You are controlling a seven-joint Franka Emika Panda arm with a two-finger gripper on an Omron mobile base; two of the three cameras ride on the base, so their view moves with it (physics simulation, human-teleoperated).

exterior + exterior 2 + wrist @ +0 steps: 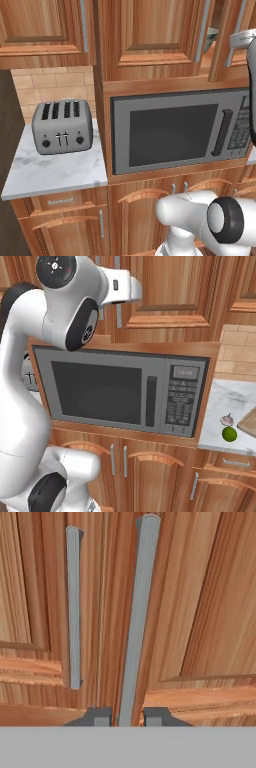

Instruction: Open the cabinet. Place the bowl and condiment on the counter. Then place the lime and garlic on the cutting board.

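In the hand view my gripper (127, 717) is up against the reddish-brown wall cabinet (200, 612). Its long grey bar handle (140, 612) runs between the two fingertips (102, 717), which sit tight on either side of it. That door stands slightly ajar above the microwave. Through the gap a slice of the bowl (213, 37) shows inside. The green lime (229, 434) and pinkish garlic (228, 419) lie together on the marble counter (225, 398), just left of the light-wood cutting board (248, 423). The condiment is hidden.
A neighbouring door's grey handle (73, 607) hangs just left of the held one. A built-in microwave (120, 391) sits below the wall cabinets. A grey toaster (62, 126) stands on a separate marble stretch (60, 172) at the left. Low cabinets with short handles run underneath.
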